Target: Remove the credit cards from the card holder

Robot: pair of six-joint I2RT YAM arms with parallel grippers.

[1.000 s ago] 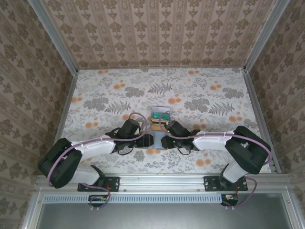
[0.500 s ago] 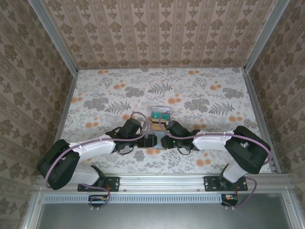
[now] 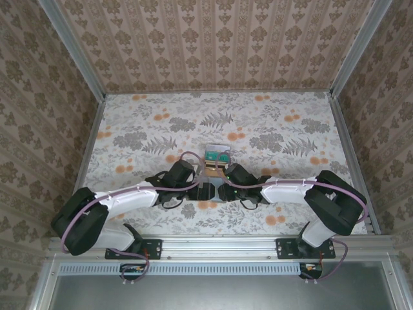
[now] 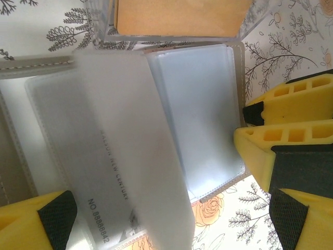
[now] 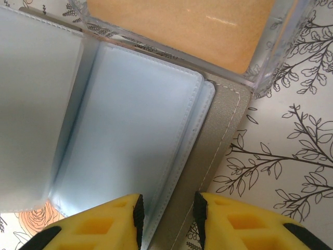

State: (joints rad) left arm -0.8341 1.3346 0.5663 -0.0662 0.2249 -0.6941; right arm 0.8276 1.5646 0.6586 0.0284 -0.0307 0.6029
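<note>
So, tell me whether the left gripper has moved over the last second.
Yes: in the top view the left gripper has edged right, closer beneath the teal card, which has stayed put.

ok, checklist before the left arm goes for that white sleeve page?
1. Left gripper open: ok.
2. White sleeve page, standing up from the card holder's spine: ok.
3. Right gripper straddling the holder's rim: ok; clamped on it: cannot tell.
4. Gold-tan card in the clear tray: ok.
5. Teal card outside the holder: ok.
</note>
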